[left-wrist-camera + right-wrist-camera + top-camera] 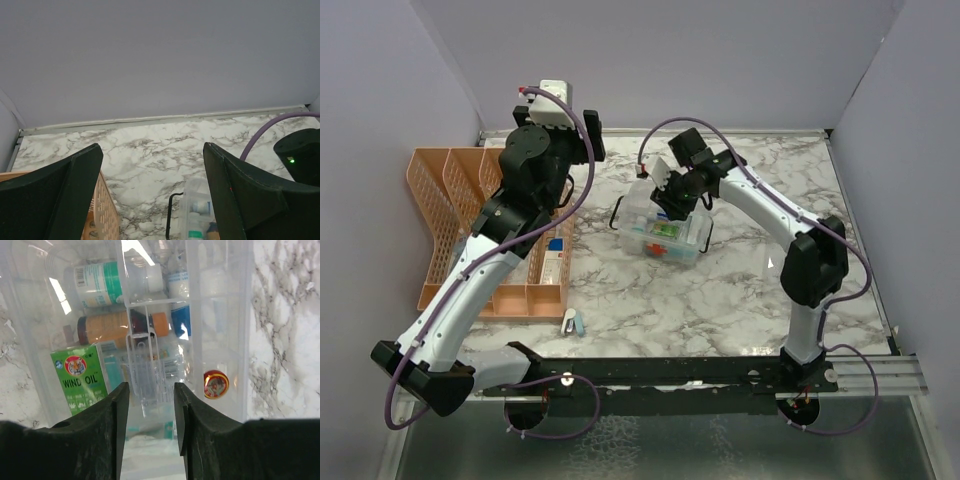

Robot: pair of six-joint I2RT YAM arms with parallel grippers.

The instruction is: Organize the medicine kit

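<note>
Hovering over the medicine kit (692,248) at frame centre, the right gripper (151,390) straddles its clear divider (142,355), jaws part-spread, apparently for access, while the left gripper (150,165) hangs wide-spread and empty.

You have bright, even light from overhead, with only soft shadows on the marble table (720,290). In your right wrist view, white glare streaks the clear medicine kit (150,340).

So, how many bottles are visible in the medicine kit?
3: a teal-label bottle, an amber bottle beside it, a blue-white bottle beyond their caps. More may be hidden.
</note>
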